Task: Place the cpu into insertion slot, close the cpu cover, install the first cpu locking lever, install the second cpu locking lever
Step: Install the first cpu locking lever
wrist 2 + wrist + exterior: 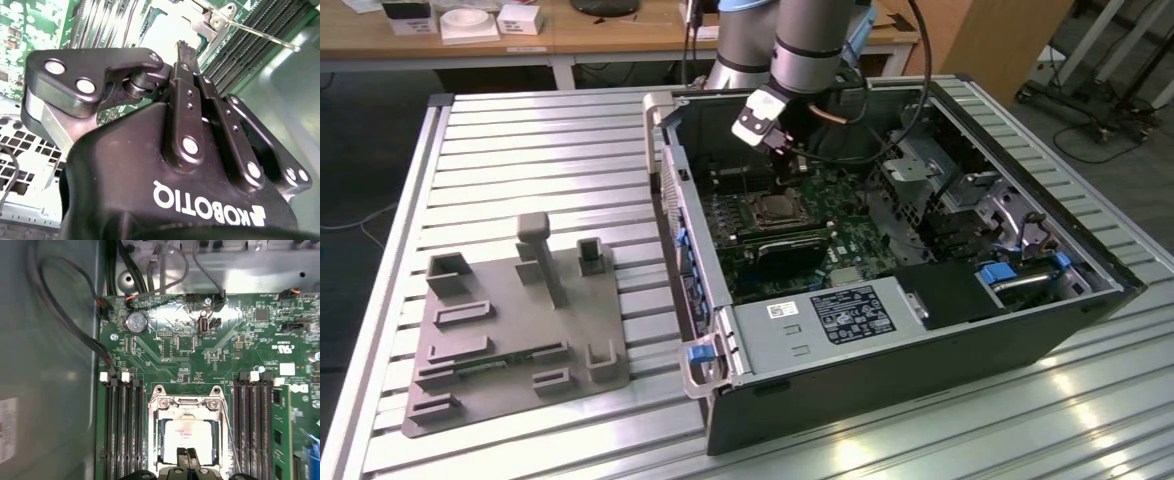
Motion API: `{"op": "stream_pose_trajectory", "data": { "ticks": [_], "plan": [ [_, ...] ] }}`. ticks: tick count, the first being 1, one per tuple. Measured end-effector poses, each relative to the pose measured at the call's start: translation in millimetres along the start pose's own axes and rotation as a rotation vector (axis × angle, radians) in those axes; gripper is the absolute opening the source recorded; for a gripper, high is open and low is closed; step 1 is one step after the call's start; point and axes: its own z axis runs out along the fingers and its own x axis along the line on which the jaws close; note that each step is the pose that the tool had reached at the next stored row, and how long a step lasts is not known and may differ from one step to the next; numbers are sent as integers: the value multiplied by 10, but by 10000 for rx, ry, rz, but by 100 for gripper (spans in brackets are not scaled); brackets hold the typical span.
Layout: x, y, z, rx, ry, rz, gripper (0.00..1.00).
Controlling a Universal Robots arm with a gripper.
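The insertion slot sits in the green board between the memory slots; in the exterior view the insertion slot lies inside the open case. The cpu lies in it, its pale silver top showing through the cut-out of the cpu cover, which lies flat over it. My gripper hangs just above the socket's edge with its fingers pressed together and nothing between them; the gripper points at the socket, and the gripper shows over the board. A thin locking lever runs along one side; the lever stands slightly raised.
Memory slots flank the socket on both sides. Black cables run along the case wall. In the exterior view the computer case rests on a ribbed metal table, with a grey fixture block on the exterior view's left.
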Motion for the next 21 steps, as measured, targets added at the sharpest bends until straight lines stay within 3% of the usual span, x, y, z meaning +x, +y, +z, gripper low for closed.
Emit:
{"op": "stream_pose_trajectory", "data": {
  "ticks": [3,21],
  "plan": [
    [1,1,-51,1,4,-127,10],
    [1,-2,-51,33,66,-3067,10]
  ]
}}
